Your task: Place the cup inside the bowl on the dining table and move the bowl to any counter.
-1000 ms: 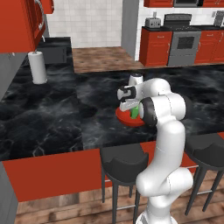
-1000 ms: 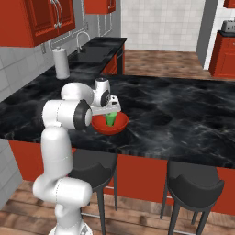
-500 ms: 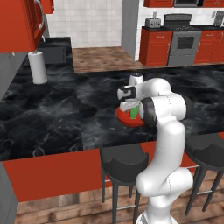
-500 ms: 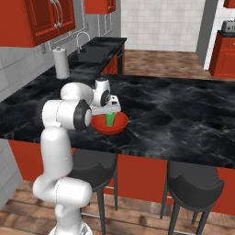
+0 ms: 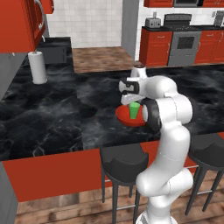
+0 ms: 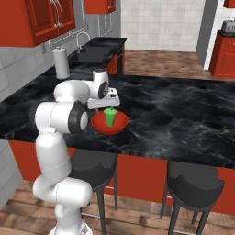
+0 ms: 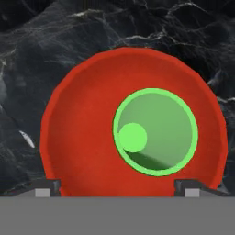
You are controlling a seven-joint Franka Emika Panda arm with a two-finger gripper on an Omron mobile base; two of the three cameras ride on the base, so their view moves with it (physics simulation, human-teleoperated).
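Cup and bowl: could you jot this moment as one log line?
cup: upright in bowl | bowl: on dining table | gripper: open above cup | next: probably grasp bowl

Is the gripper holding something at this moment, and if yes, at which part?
Nothing is held. The gripper is open above the bowl, and the cup stands free inside it, upright, below the spread fingertips but untouched.

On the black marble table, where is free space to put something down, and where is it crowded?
The dining table is bare between the paper towel roll and the bowl, and also right of the bowl in the right base view. It is crowded at the near edge, where the open pincer hangs over the cup standing in the bowl.
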